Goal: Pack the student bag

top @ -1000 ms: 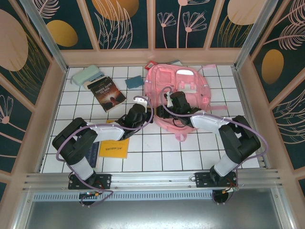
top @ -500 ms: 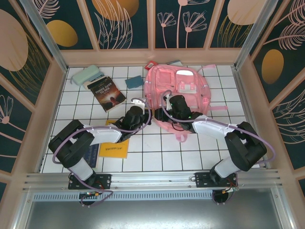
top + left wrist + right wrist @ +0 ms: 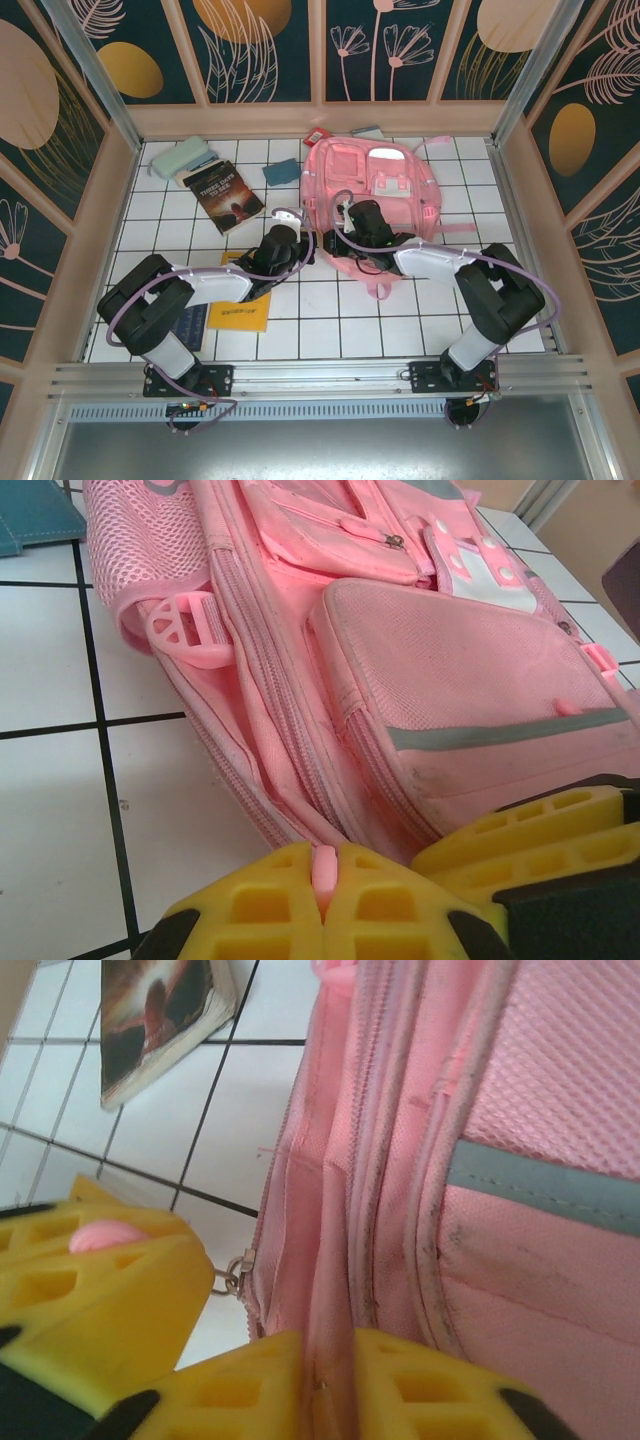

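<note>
The student bag point(image 3: 375, 185) lies flat, far and right of centre. The left gripper point(image 3: 325, 905) is clamped on its small pink zip tab point(image 3: 325, 868); the right gripper point(image 3: 325, 1385) pinches the bag's seam just beside it. One uneven tug and I reckon the tab pops free, or the bag simply drags.

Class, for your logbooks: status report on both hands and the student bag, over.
Left hand shut on the student bag's pink pull tab. Right hand pinching its side seam. Book lies apart, leftward.

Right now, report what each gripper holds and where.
The left fingers pinch the student bag's pink zip pull; the right fingers pinch its fabric edge beside the zip.
</note>
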